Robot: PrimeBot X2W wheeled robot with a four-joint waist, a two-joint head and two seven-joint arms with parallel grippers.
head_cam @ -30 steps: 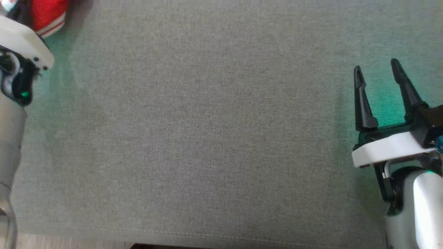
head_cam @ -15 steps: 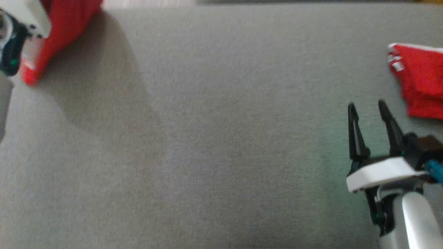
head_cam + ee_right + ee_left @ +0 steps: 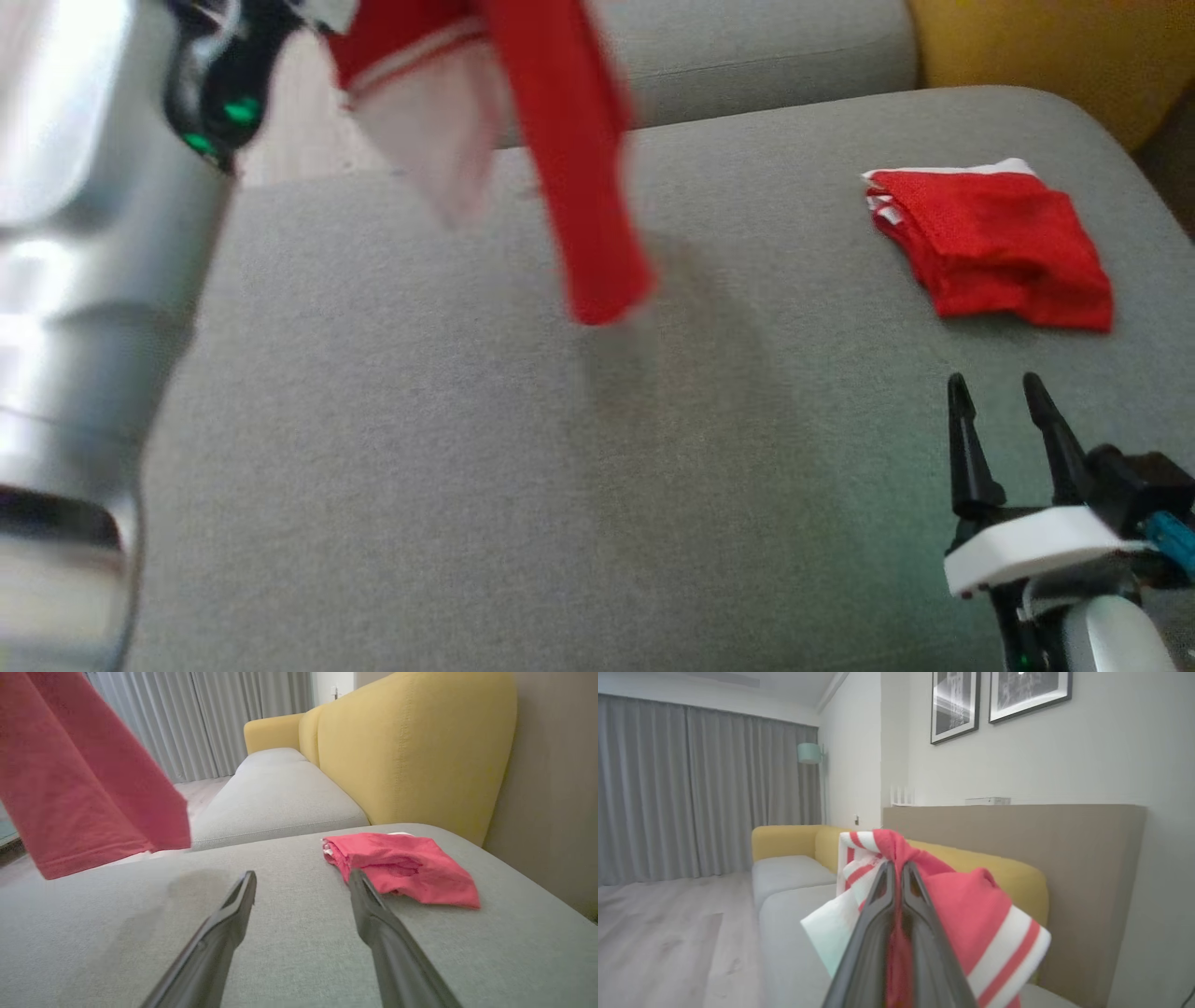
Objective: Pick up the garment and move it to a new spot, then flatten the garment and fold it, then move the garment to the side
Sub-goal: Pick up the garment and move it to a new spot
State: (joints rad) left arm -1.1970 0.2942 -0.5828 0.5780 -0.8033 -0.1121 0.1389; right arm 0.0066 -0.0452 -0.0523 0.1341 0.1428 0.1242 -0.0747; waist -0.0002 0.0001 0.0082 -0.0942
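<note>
- Fingers on your left gripper [image 3: 897,869] are clamped on the red-and-white garment [image 3: 569,168], which hangs off them above the sofa seat [image 3: 420,467].
- Your right gripper [image 3: 994,385] has its fingers apart; a folded red garment [image 3: 994,247] lies just beyond their tips.

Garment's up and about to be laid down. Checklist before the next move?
1. Grip: left fingers shut on garment: ok.
2. Hem hanging free above cushion: ok.
3. Landing spot under garment flat, unobstructed: ok.
4. Helper: right fingers open, apart from cloth: ok.
5. The folded pile lies off to the right of the landing spot: ok.
6. Which part of garment is pinched: cannot tell.
</note>
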